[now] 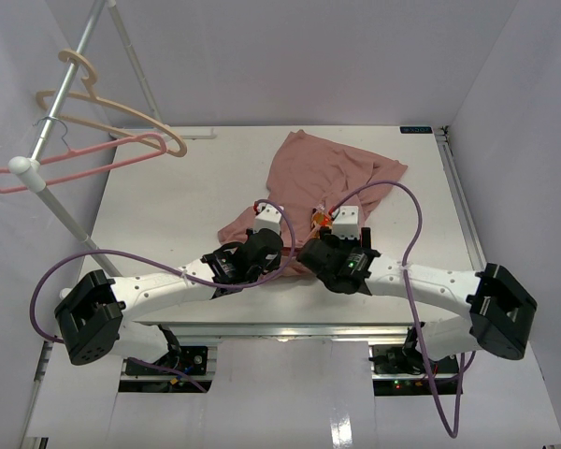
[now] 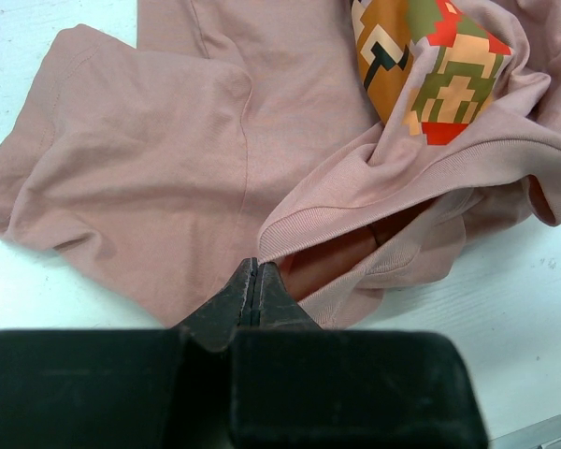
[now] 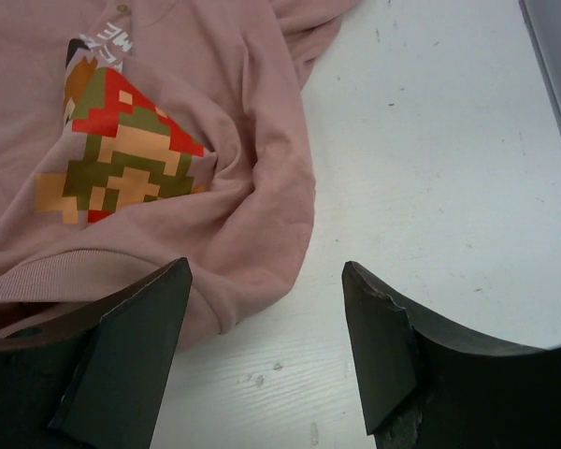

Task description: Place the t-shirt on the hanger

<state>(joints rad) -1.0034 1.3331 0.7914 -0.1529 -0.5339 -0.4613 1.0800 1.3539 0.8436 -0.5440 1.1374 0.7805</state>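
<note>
The dusty-pink t-shirt [image 1: 327, 173] lies crumpled on the white table [image 1: 168, 215], a pixel graphic [image 2: 430, 75] showing on it. My left gripper [image 2: 253, 264] is shut, its tips pinching the ribbed collar edge [image 2: 355, 192] at the shirt's near side; in the top view it [image 1: 282, 241] sits at the shirt's near edge. My right gripper [image 3: 266, 271] is open and empty, low over bare table just right of the t-shirt [image 3: 215, 140]; its left finger [image 3: 140, 318] is beside a cloth fold. The thin pink hanger [image 1: 84, 159] hangs on the rack at the far left.
A thicker beige hanger [image 1: 112, 117] hangs above the pink one on the metal rack pole [image 1: 51, 122]. White walls enclose the table on three sides. A metal rail [image 1: 453, 196] runs along the table's right edge.
</note>
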